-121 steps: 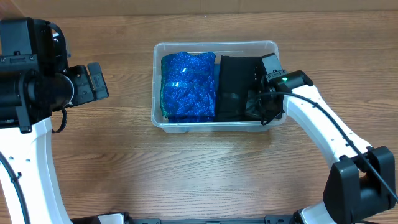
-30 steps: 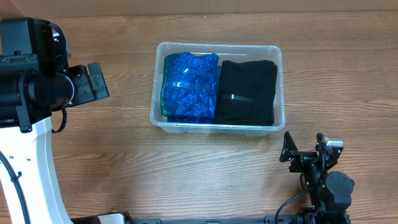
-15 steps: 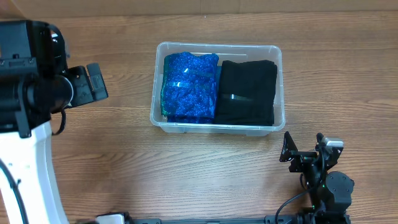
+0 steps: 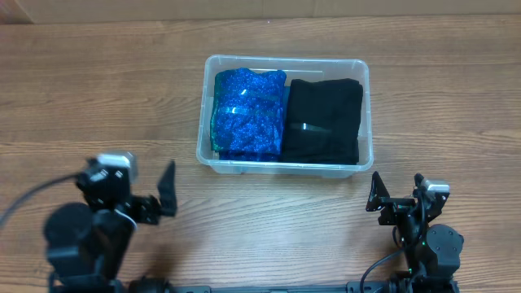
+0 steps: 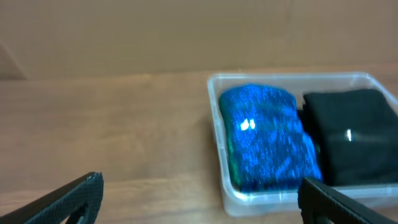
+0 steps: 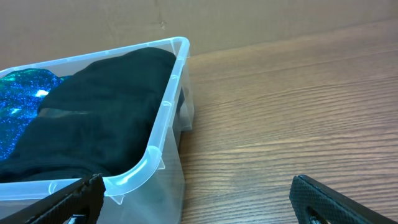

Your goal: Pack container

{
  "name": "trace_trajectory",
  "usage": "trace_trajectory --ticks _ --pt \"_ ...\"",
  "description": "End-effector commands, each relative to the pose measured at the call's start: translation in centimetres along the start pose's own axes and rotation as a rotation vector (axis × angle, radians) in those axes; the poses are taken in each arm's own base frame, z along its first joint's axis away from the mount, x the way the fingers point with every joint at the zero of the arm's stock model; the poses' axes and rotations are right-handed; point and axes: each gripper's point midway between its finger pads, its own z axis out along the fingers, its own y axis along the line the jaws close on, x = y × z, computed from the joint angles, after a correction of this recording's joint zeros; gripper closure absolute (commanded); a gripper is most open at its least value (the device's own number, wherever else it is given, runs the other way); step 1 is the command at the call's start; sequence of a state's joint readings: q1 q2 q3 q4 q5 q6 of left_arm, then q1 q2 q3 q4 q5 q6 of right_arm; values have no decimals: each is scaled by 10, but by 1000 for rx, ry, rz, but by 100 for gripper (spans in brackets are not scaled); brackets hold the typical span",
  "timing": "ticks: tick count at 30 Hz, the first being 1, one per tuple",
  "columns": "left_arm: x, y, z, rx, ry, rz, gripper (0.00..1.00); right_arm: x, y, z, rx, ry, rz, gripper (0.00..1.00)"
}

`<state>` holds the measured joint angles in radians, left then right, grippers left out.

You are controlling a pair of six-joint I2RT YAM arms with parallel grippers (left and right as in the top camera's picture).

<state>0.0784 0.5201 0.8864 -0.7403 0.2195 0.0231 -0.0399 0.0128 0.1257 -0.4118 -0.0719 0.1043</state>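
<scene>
The clear container (image 4: pixel 285 59) stands at the table's middle back. Inside it, a blue glittery bundle (image 4: pixel 247 114) fills the left half and a folded black cloth (image 4: pixel 323 120) the right half. My left gripper (image 4: pixel 145 191) is low at the front left, open and empty, well short of the bin's front left corner. In the left wrist view the container (image 5: pixel 286 76), the blue bundle (image 5: pixel 267 137) and the black cloth (image 5: pixel 354 130) lie ahead, past the left gripper (image 5: pixel 199 199). My right gripper (image 4: pixel 399 195) is open and empty by the front right corner; its wrist view shows the rim (image 6: pixel 165 118) close to the right gripper (image 6: pixel 199 199).
Bare wooden tabletop (image 4: pixel 448 98) surrounds the bin on all sides. A brown cardboard wall (image 5: pixel 186 31) stands behind the table's far edge.
The left arm has swung down from high at the far left to low at the front left. The right arm, at the bin four seconds ago, has stayed still for the last second.
</scene>
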Motion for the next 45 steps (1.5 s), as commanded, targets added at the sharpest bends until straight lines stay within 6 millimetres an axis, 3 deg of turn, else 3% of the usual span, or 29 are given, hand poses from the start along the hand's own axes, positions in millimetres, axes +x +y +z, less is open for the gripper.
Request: trace_trajectory --ticks 1,8,17,45 --pt "51 -14 13 90 -14 -16 0 -1 -1 0 4 -9 5 0" --pt "112 -17 35 121 -87 -32 0 -1 -1 0 3 -8 5 0" --pt "160 -17 60 135 -61 -33 0 -1 -1 0 3 -8 5 0" --pt "154 -16 60 135 -89 -26 0 -1 -1 0 3 -8 5 0"
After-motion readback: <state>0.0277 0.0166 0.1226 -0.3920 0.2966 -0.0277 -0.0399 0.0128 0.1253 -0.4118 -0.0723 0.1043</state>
